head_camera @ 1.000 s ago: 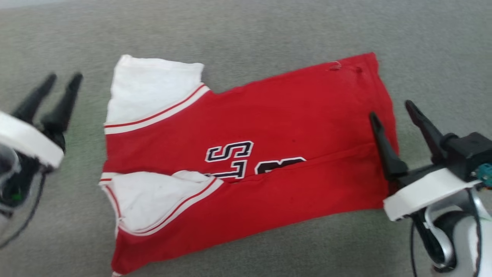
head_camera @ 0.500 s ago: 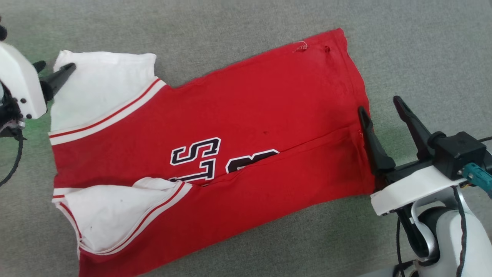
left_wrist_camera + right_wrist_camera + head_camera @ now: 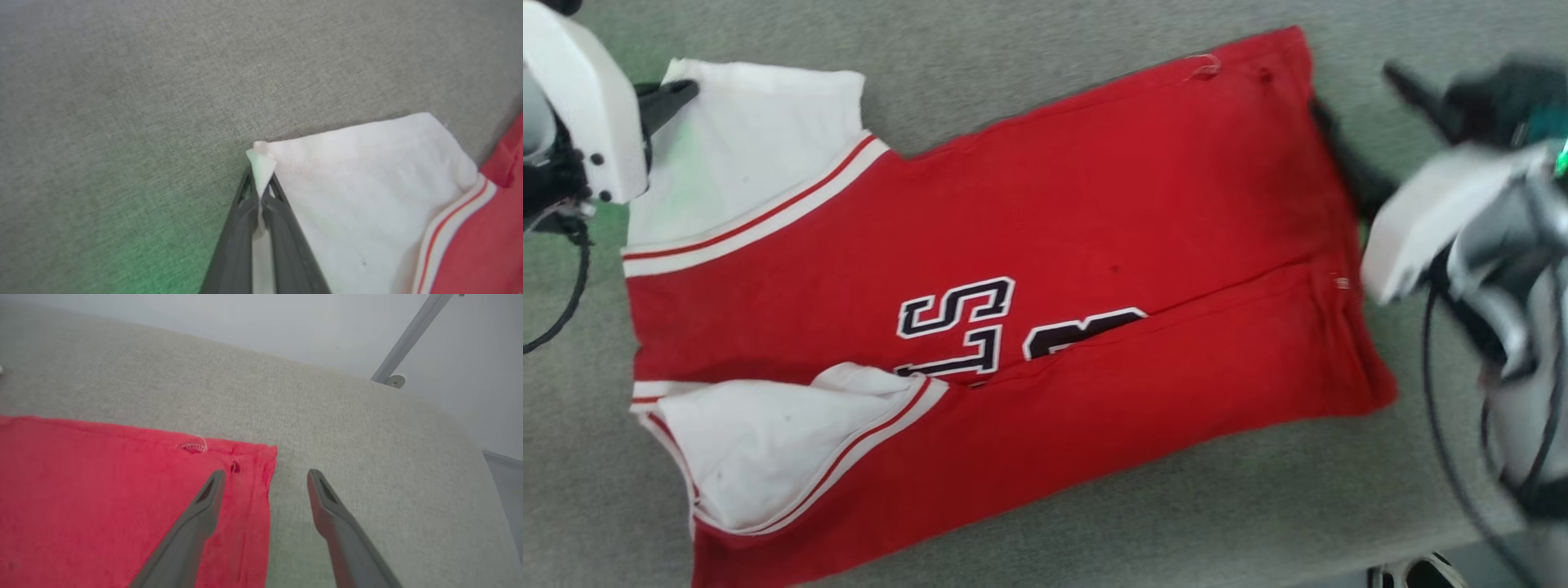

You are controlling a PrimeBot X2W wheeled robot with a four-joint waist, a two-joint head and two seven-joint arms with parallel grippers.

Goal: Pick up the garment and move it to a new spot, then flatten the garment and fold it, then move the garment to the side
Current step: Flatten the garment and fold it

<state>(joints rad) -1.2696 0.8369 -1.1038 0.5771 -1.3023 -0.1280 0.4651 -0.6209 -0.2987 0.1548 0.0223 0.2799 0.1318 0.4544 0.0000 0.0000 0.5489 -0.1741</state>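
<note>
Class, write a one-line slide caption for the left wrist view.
Left gripper shut on the white corner of the garment, which lies on a grey surface.

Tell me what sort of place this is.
Probably an indoor test room: a grey cloth-covered surface holding the garment, a bare pale wall and a metal strut.

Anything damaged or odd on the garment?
Yes: the soft red fabric garment has a small hole and a loose pale thread loop near one corner, beside the open right pincer.
</note>
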